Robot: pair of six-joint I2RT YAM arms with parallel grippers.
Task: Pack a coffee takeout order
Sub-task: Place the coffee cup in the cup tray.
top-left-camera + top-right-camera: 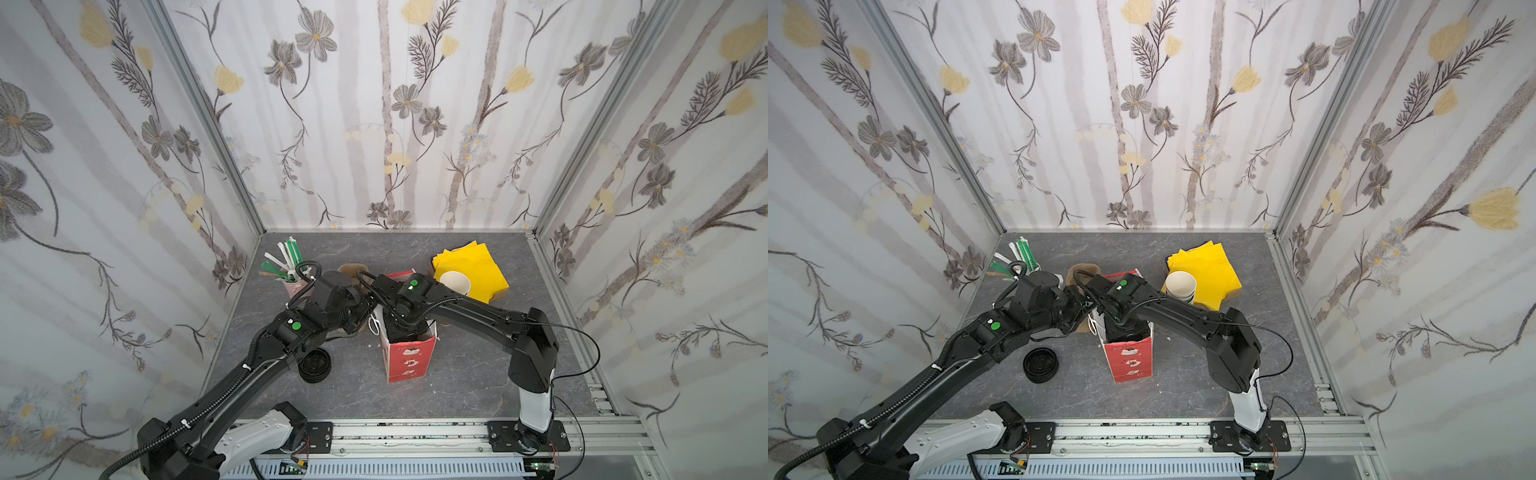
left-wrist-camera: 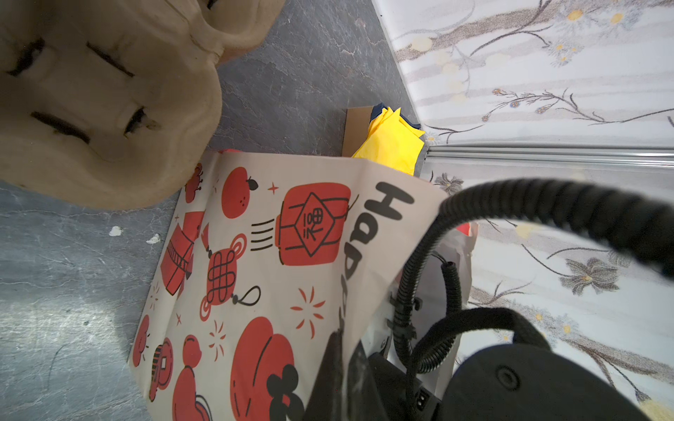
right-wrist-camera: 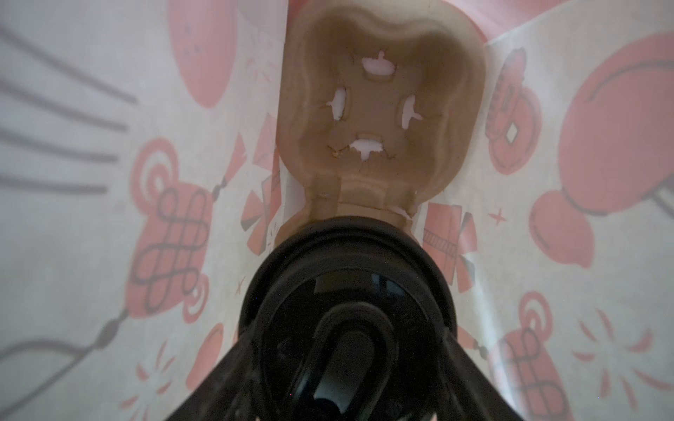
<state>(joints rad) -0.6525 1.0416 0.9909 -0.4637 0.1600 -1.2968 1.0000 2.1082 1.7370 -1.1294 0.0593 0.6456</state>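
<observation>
Loading the set into the red paper bag (image 1: 409, 357), which is standing upright in the middle of the table (image 1: 457, 386).

Right gripper (image 1: 405, 330) is reaching down through the bag mouth. In the right wrist view its jaws are sitting part-way apart astride the black-lidded cup (image 3: 346, 277). I am reading that as a clamp on the cup just under the lid.

The cup is sitting in the near well of the pulp carrier (image 3: 379, 109). The far well is showing empty, with the bag's printed walls crowding it on both sides.

Left gripper (image 2: 344, 350) is pressed together on the bag's top rim, pinching the paper and holding the mouth open.

Napkin stack (image 1: 469, 266) and straws (image 1: 291, 262) are lying outside, well apart from the bag. Neither is showing inside it.

Risks from here:
- By my reading the carrier is hanging from the cup alone. A tilt, or the empty well snagging the wall, could be pulling the two apart or tipping the cup.
- I cannot tell whether the carrier is touching the bag floor. Opening the jaws too high would be dropping the set.
- The left pinch is on thin paper, so a sideways pull could be tearing the rim or toppling the bag.
</observation>
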